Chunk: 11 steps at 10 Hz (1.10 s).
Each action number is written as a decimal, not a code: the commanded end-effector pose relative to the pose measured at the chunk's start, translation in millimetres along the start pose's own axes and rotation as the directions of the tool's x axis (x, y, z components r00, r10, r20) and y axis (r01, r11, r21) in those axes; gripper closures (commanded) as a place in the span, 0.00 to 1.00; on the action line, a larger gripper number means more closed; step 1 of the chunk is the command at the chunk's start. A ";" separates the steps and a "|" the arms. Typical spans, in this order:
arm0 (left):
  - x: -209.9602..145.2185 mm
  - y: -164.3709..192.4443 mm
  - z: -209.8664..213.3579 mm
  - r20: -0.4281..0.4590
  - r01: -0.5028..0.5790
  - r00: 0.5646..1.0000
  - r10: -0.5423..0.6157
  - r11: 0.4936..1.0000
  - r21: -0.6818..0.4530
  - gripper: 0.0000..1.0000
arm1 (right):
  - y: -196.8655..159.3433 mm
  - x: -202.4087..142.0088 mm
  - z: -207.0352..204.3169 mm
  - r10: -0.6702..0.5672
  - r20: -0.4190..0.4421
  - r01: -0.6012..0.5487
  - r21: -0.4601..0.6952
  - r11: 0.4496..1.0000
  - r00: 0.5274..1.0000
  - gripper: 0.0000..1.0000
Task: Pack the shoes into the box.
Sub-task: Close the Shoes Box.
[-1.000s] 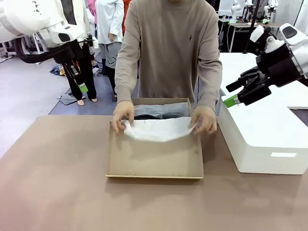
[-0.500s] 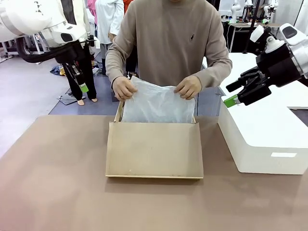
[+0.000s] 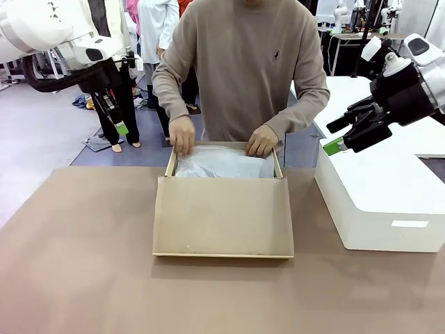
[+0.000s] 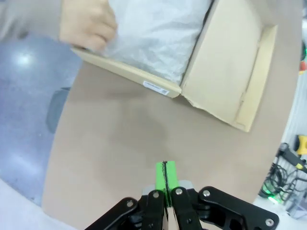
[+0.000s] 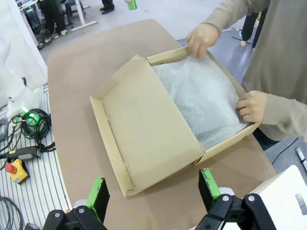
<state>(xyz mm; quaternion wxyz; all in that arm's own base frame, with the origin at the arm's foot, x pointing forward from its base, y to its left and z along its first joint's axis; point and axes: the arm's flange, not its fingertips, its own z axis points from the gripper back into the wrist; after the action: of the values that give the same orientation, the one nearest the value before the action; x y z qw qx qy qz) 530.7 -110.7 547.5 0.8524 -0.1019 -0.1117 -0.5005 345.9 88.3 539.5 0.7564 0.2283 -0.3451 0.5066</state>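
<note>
White tissue paper sheet (image 3: 221, 164): a second ago folded forward over the hinge edge of the shallow brown cardboard shoebox (image 3: 222, 216), half a second ago lifted upright in front of the person's chest, now laid down flat inside the shoebox tray. Dull grey and dark shoes, exposed in the tray a second ago, now covered by the sheet. Person's hands moved from the near corners of the tray, up to chest height, then down to the far rim: one hand (image 3: 182, 133) at one far corner, other hand (image 3: 263, 140) at the opposite corner, both pressing the paper edge.
</note>
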 end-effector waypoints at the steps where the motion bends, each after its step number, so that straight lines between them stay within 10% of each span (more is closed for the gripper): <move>1: -19.9 25.8 2.0 0.075 0.034 0.997 -0.023 0.990 -0.139 1.00 | -3.6 0.7 -2.3 0.024 0.035 -0.024 0.011 1.000 0.999 0.00; 11: -53.1 72.8 -66.4 0.198 0.061 0.980 0.019 0.919 -0.389 1.00 | -3.6 0.7 -2.3 0.024 0.035 -0.024 0.011 1.000 0.999 0.00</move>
<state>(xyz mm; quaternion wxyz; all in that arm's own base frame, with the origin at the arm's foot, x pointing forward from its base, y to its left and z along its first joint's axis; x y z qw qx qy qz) 577.6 -53.2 459.7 0.7925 -0.3260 -0.0946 -0.5067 345.8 88.3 539.5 0.7564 0.2285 -0.3449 0.5067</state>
